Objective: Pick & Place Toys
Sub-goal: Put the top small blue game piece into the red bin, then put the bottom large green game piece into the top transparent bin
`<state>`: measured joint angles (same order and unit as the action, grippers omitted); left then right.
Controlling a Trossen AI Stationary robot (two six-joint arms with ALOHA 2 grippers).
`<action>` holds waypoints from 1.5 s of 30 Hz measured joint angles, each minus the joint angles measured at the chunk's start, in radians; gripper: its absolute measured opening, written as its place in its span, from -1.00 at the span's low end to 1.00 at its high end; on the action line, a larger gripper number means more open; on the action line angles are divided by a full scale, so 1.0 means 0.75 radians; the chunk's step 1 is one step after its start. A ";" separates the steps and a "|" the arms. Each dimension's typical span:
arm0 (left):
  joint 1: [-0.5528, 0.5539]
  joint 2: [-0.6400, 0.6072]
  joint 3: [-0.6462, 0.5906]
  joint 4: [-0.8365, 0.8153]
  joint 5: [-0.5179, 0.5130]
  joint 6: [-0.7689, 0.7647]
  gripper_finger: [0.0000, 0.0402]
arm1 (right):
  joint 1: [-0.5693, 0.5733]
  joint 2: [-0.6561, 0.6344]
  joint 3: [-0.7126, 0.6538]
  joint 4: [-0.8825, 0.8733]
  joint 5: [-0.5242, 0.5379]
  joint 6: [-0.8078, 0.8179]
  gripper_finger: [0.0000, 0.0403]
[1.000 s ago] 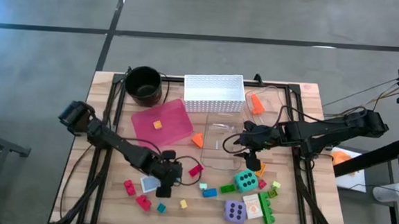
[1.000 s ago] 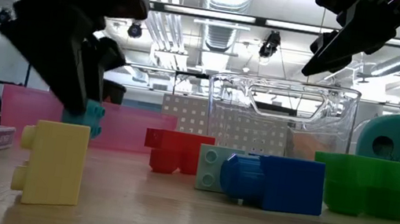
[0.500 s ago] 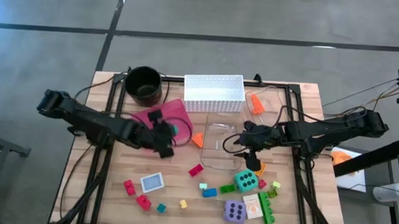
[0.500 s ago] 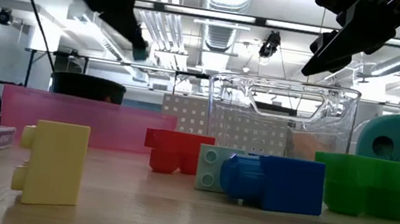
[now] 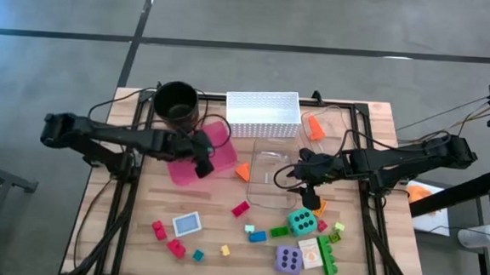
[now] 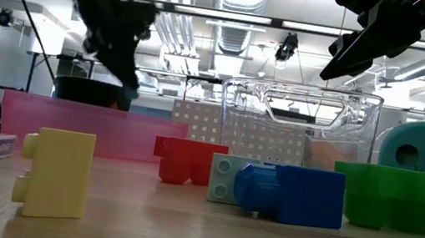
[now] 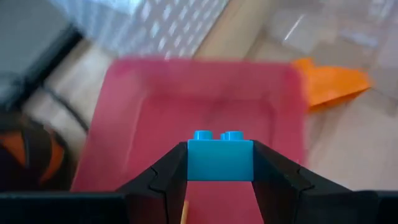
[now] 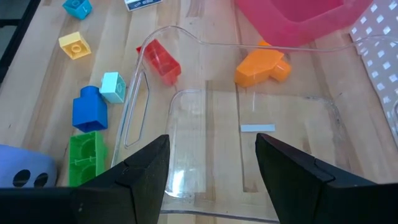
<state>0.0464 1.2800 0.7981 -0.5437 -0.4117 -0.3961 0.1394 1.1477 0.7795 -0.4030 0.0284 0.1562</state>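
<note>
**Blue brick held over the pink tray**

We see the left end effector closed on a small blue brick, its two dark fingers pressing the brick's sides, studs facing up. It hangs above the pink tray, which lies toward the far left part of the surface, just in front of the black round pot and beside the white perforated basket.

The right end effector hovers over a clear plastic container near the middle of the surface, its fingers parted and holding nothing.

An orange brick sits between the tray and the clear container, and another lies near the far edge. Along the near edge we count scattered toys: a red brick, a small card, a yellow brick, the teal die and the purple die, with a green brick toward the near right corner.
</note>
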 joint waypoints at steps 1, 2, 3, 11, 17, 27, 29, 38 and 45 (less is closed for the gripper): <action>0.021 0.000 -0.023 0.014 0.003 -0.013 -0.24 | 0.000 0.000 0.000 0.000 0.000 0.000 0.18; 0.042 0.000 -0.044 0.024 0.004 -0.018 -0.24 | 0.000 0.000 0.000 0.000 0.000 -0.002 0.18; 0.063 0.000 -0.062 0.027 0.006 -0.017 -0.24 | 0.000 0.000 0.000 0.000 0.000 -0.003 0.18; 0.147 0.000 -0.175 0.058 0.041 -0.004 -0.24 | 0.000 0.000 0.000 0.002 0.000 -0.003 0.18; 0.148 0.000 -0.238 0.096 0.142 -0.002 -0.16 | 0.000 0.000 0.000 0.003 0.000 -0.002 0.18; 0.150 0.000 -0.272 0.229 0.156 0.044 0.17 | 0.000 0.000 0.000 0.028 0.000 -0.002 0.18; 0.150 0.000 -0.267 0.248 0.156 0.044 0.19 | 0.000 0.000 0.000 0.028 0.000 -0.003 0.18; 0.136 -0.003 -0.164 0.252 0.279 0.098 0.21 | 0.000 0.001 -0.001 0.028 0.000 -0.003 0.18; -0.012 -0.003 -0.095 0.295 0.442 0.123 0.21 | 0.000 0.001 -0.002 0.027 -0.001 -0.003 0.18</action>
<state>0.0370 1.2781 0.7268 -0.3226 -0.0801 -0.3035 0.1394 1.1481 0.7784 -0.3824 0.0280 0.1538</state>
